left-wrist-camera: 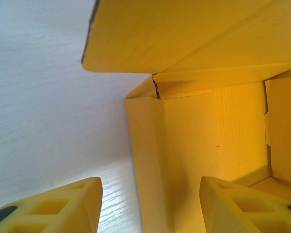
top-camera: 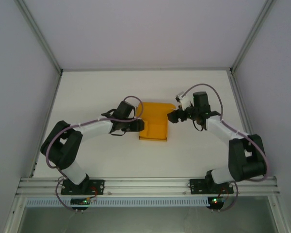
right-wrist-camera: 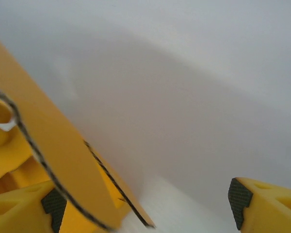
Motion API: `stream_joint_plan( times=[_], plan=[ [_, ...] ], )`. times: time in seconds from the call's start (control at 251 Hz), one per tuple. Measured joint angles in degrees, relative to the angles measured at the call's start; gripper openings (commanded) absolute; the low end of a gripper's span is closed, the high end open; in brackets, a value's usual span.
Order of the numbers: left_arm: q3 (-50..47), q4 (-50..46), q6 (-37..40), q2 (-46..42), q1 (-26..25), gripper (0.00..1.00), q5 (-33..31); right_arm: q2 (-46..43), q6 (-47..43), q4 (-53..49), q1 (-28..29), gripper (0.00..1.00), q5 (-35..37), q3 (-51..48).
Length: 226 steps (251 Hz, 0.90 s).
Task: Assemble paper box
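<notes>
We count one paper box, two arms and two claws, all on one white desk. The box sits mid-desk between the claws, partly folded, with its far flap raised.

From above we get the whole layout. The left claw is at the box's left side and the right claw is at its upper right corner. At that scale we cannot judge how wide the jaws stand.

The left wrist camera looks into the box. We see one upright wall, a folded corner with a raw card edge, and a flap overhead. The left claw is released, its two yellow fingers wide apart with the wall's edge between them. We cannot tell whether either finger touches the card.

The right wrist camera shows the right claw released too, its fingers far apart. One tilted flap sits just beside the finger at the left of that picture.
</notes>
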Motion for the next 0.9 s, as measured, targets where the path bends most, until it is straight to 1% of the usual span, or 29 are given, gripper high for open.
stream_joint_plan(
  times=[0.084, 0.231, 0.315, 0.387, 0.515, 0.69, 0.814, 0.85, 0.902],
  plan=[
    [0.0, 0.0, 0.0, 0.0, 0.0, 0.55, 0.0, 2.8, -4.1, -0.6, 0.3, 0.54, -4.9, 1.9],
    [0.0, 0.0, 0.4, 0.0, 0.0, 0.55, 0.0, 6.3, -8.3, -1.9, 0.5, 0.34, -10.3, 4.6],
    [0.0, 0.1, 0.7, 0.0, 0.0, 0.55, 0.0, 7.5, -10.3, -2.8, 0.5, 0.22, -11.6, 5.4],
    [0.0, 0.3, 0.9, 0.0, 0.0, 0.53, 0.0, 7.7, -12.1, -4.2, 0.7, 0.12, -12.2, 6.0],
    [0.0, 0.4, 1.5, 0.0, 0.0, 0.50, -0.3, 7.7, -15.0, -5.2, 1.5, 0.04, -12.7, 6.2],
    [0.0, 0.3, 4.4, 0.0, 0.0, 0.48, -1.4, 5.7, -16.8, -5.9, 2.2, 0.04, -12.1, 6.1],
    [0.0, 0.2, 7.0, 0.0, 0.0, 0.43, -2.3, 2.9, -17.7, -6.9, 3.1, 0.02, -10.4, 6.1],
    [0.0, 0.2, 7.5, 0.0, 0.0, 0.39, -2.7, 2.1, -17.9, -7.3, 3.4, 0.02, -10.0, 6.1],
    [0.0, 0.2, 8.4, 0.0, 0.0, 0.38, -3.1, 1.0, -18.1, -7.8, 4.0, 0.02, -9.3, 6.1]
  ],
)
